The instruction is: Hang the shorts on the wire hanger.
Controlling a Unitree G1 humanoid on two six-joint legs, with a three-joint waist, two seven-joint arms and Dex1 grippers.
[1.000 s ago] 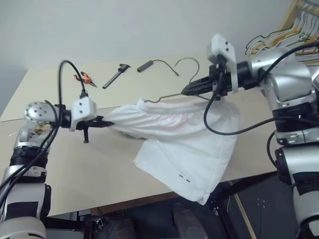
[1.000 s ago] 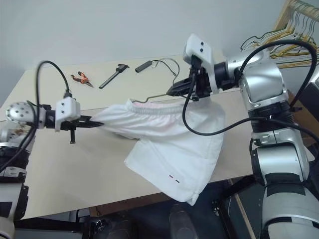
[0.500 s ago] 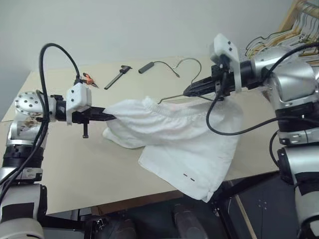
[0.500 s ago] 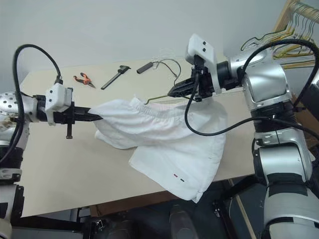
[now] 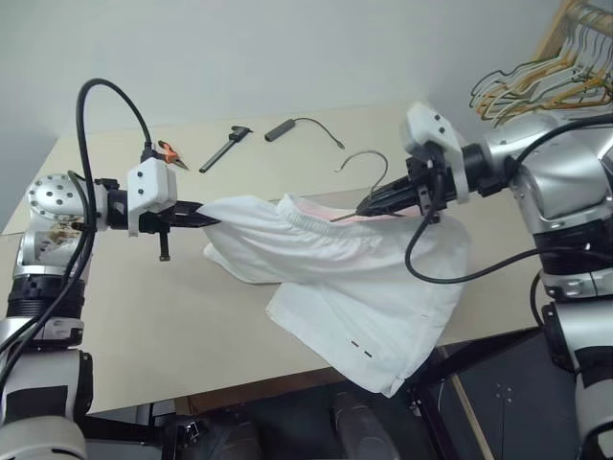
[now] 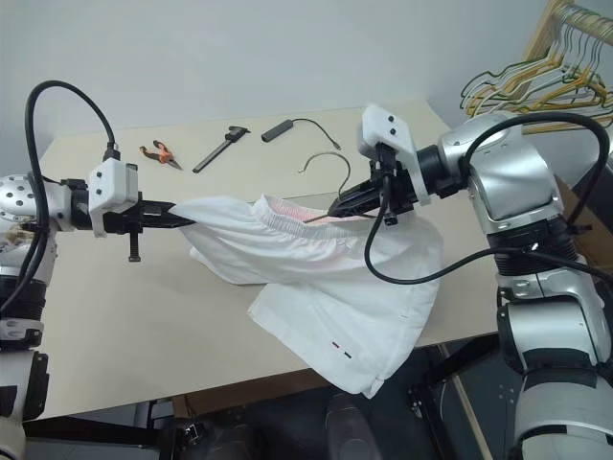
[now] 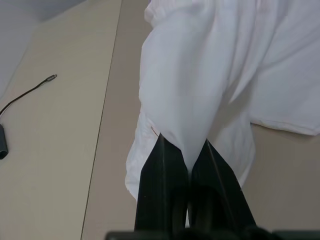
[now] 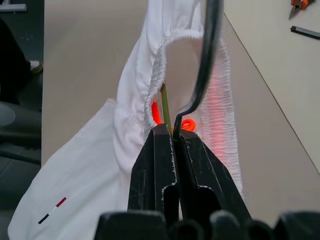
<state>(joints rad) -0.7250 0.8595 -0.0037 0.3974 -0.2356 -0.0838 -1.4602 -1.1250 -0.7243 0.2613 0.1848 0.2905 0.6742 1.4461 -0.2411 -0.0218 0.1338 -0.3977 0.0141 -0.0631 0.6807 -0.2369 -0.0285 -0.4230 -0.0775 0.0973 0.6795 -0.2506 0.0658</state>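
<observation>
The white shorts (image 5: 354, 278) hang stretched between my two grippers above the table (image 5: 144, 316), one leg drooping past the front edge. Two tiny dark and red marks (image 5: 360, 348) sit near that hem. My left gripper (image 5: 198, 216) is shut on the left end of the waistband; the left wrist view shows the fingers (image 7: 165, 180) pinching white cloth. My right gripper (image 5: 362, 209) is shut on the wire hanger (image 5: 372, 165) just below its hook, at the open waistband's pinkish-red inside (image 8: 215, 95). The hook stands up above the shorts, and the rest of the frame is hidden in the cloth.
Orange-handled pliers (image 5: 170, 151), a black caliper (image 5: 223, 147) and a black cable with a plug (image 5: 281, 127) lie at the back of the table. A bunch of yellowish and grey hangers (image 5: 536, 77) hangs at the far right.
My right gripper has come down and toward me with the wire hanger, so the hook now stands over the waistband opening. My left gripper keeps its hold on the shorts.
</observation>
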